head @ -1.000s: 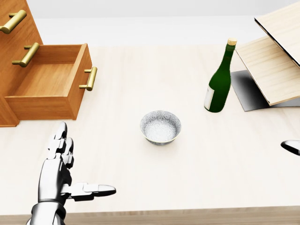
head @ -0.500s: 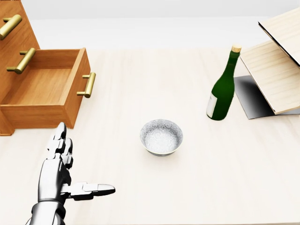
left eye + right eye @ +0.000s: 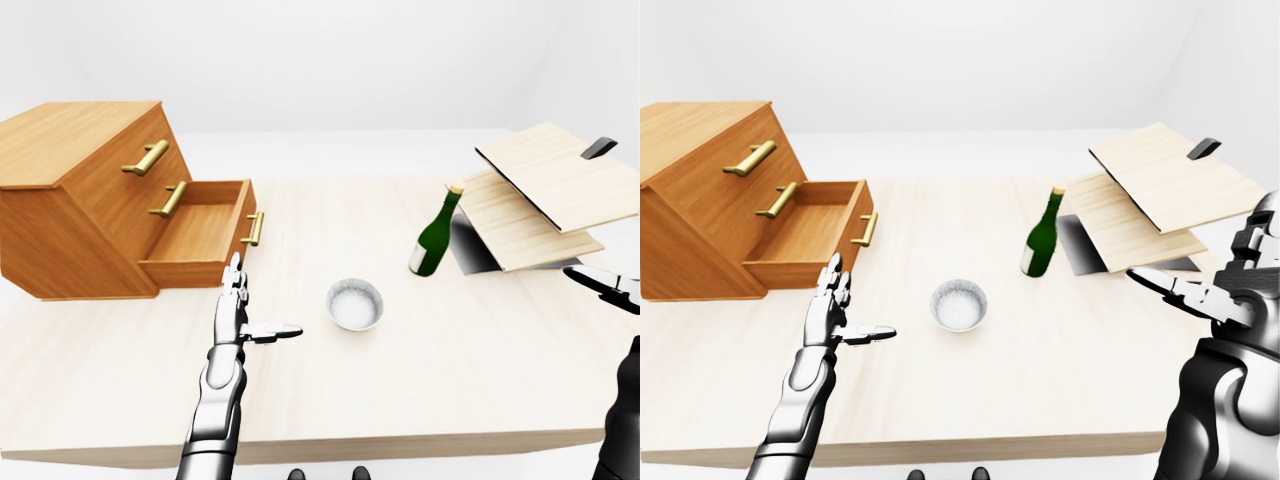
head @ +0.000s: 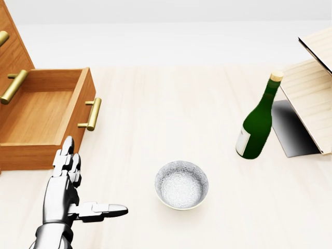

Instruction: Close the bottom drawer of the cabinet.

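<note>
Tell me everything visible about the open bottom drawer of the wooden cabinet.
The open bottom drawer is a shallow box of orange-brown wood, pulled well out of the wooden cabinet onto the pale wooden table. It looks empty. A brass bar handle on two posts sits on its front panel. The silver left hand hovers open near its front corner; whether it touches is unclear.

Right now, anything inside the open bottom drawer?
The bottom drawer shows only bare wood floor: nothing lies in the visible part. Its rear stretch runs in under the cabinet, so that part is hidden. The left robot hand is outside, below it in the head view.
</note>
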You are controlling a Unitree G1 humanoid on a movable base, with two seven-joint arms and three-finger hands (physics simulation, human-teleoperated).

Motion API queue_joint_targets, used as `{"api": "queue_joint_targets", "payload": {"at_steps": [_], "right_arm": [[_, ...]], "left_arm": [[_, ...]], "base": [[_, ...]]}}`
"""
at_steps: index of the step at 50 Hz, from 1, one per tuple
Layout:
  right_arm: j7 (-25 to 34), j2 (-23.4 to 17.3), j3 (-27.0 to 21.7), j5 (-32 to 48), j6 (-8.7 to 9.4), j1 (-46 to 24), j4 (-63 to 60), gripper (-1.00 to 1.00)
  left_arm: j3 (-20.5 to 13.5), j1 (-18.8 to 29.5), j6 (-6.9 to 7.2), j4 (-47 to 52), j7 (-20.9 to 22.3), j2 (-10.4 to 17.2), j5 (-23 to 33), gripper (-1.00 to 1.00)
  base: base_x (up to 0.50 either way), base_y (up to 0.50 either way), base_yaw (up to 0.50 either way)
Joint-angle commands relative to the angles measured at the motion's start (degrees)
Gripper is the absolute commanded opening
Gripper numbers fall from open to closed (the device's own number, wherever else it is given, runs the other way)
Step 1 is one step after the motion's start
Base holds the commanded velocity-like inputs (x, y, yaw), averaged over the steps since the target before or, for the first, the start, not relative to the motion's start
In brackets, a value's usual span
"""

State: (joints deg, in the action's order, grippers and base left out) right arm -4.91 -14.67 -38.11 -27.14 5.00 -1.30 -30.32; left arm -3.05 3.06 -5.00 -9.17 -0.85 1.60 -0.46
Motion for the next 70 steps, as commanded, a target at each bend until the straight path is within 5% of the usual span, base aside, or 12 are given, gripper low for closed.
{"api": "queue_joint_targets", "payload": {"at_steps": [1,23,28,31,35,40,43,45,48,62,70], "right_arm": [[0.0,0.0,-0.2,-0.2,0.0,0.1,-0.5,1.0],[0.2,0.6,-0.2,-0.7,0.0,0.5,-0.5,1.0],[0.4,0.6,-0.4,-1.1,0.0,0.7,-0.8,1.0],[0.6,0.7,0.0,-0.8,0.0,0.7,-0.7,1.0],[0.7,0.7,-0.2,-1.1,0.0,0.8,-1.0,1.0],[0.8,0.7,-0.4,-1.3,0.0,0.8,-1.1,1.0],[0.8,0.7,-0.3,-1.3,0.0,0.8,-1.2,1.0],[0.7,0.6,-0.4,-1.4,0.0,0.7,-1.2,1.0],[0.7,0.6,-0.1,-1.3,0.0,0.6,-1.0,1.0],[0.6,0.1,-0.4,-1.8,0.0,0.3,-1.1,1.0],[0.7,0.1,-0.3,-1.8,0.0,0.2,-1.1,1.0]], "left_arm": [[0.1,-0.2,0.0,0.4,0.0,-0.1,0.1,1.0],[0.2,1.5,0.0,-2.0,-0.6,-0.1,0.6,1.0],[0.7,3.1,3.2,1.2,-0.9,-0.2,0.7,1.0],[0.8,4.9,3.56,0.0,-1.2,-0.2,1.0,1.0],[0.4,8.0,2.32,-4.1,-2.2,0.2,1.6,1.0],[-0.1,11.5,2.49,-7.2,-2.7,0.7,0.9,1.0],[-0.5,14.4,1.05,-10.7,-3.9,1.8,2.1,1.0],[-1.4,16.1,2.02,-12.1,-3.6,2.4,0.8,1.0],[-2.1,21.2,0.0,-21.2,-4.7,3.6,1.2,1.0],[-2.6,35.3,0.0,-43.4,-4.9,6.4,0.1,1.0],[-3.1,38.2,0.0,-56.6,-4.4,6.7,0.1,1.0]], "base": [[0.29,0.0,0.0],[0.24,0.0,0.0],[0.0,0.0,0.0],[0.0,0.0,0.0],[0.0,0.0,0.0],[0.0,0.0,0.0],[0.0,0.0,0.0],[0.0,0.0,0.0],[0.0,0.0,0.0],[0.0,0.0,0.0],[0.0,0.0,0.0]]}}
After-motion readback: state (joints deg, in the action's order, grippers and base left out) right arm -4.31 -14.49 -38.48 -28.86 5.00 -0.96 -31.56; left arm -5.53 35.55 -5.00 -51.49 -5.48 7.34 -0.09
